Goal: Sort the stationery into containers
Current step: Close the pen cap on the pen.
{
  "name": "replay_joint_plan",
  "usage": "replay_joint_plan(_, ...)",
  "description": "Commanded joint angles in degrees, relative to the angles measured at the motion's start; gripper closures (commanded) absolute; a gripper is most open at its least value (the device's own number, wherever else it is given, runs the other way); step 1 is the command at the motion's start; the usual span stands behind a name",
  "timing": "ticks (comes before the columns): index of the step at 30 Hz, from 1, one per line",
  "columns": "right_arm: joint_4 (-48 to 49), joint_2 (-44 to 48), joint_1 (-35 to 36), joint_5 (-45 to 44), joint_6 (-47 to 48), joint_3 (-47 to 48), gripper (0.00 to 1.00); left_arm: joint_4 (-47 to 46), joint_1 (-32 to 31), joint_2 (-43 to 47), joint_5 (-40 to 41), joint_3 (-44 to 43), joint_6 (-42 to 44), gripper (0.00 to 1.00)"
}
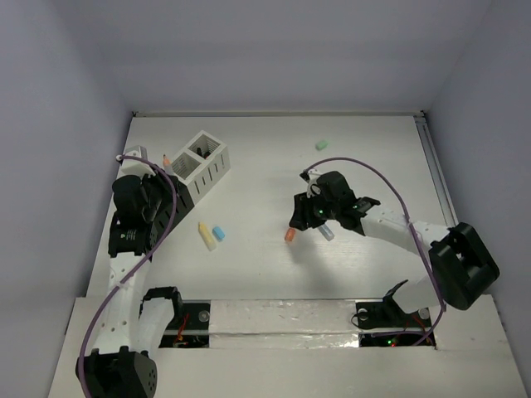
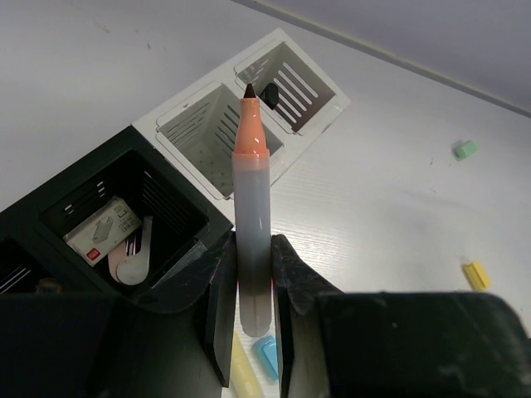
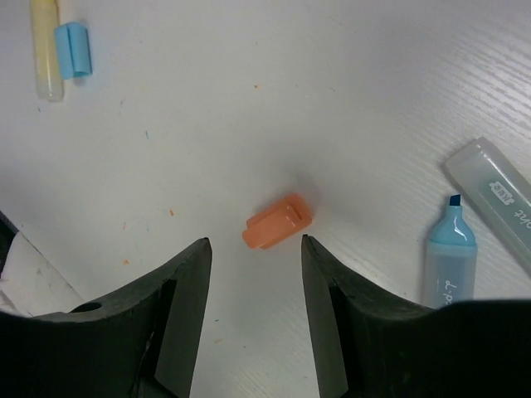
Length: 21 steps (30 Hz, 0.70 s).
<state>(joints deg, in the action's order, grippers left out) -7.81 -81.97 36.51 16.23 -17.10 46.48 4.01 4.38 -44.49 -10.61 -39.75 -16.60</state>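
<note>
My left gripper (image 2: 253, 249) is shut on an uncapped orange marker (image 2: 251, 191) with a grey body, held tip up beside the containers. The white container (image 2: 249, 108) has two compartments, and the black container (image 2: 124, 199) adjoins it. In the top view the left gripper (image 1: 158, 189) hangs by the white container (image 1: 203, 162). My right gripper (image 3: 254, 242) is open, low over the table. An orange cap (image 3: 277, 221) lies just beyond its fingertips, touching neither. An uncapped blue highlighter (image 3: 448, 257) lies to the right of it.
A grey stick (image 3: 495, 199) lies beside the blue highlighter. A yellow stick (image 1: 206, 235) and a blue cap (image 1: 219, 233) lie between the arms. A green piece (image 1: 321, 144) sits at the back. The black container holds a white boxed piece (image 2: 104, 228).
</note>
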Motion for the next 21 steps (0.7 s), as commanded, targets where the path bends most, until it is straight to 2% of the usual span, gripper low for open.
replay_joint_plan(1, 0.0, 3.7, 0.6, -1.6, 0.7, 2.4, 0.46, -3.4, 0.5, 0.5, -1.5, 0.5, -0.2, 1.0)
replay_joint_plan(12, -3.1, 10.9, 0.6, -0.4, -0.1, 2.7, 0.3, -3.7, 0.5, 2.2, -2.7, 0.8, -0.4, 1.0)
replay_joint_plan(15, -3.2, 13.1, 0.6, -0.6, -1.6, -0.1, 0.31, -3.7, 0.5, 2.8, -3.5, 0.9, -0.5, 1.0)
replay_joint_plan(19, -3.0, 15.9, 0.6, -3.6, -4.8, -4.2, 0.42, -5.1, 0.5, 3.6, -5.5, 1.3, -0.5, 1.0)
replay_joint_plan(21, -3.1, 16.1, 0.6, -3.9, -5.3, -5.3, 0.44, -5.6, 0.5, 3.6, -6.4, 1.3, -0.6, 1.0)
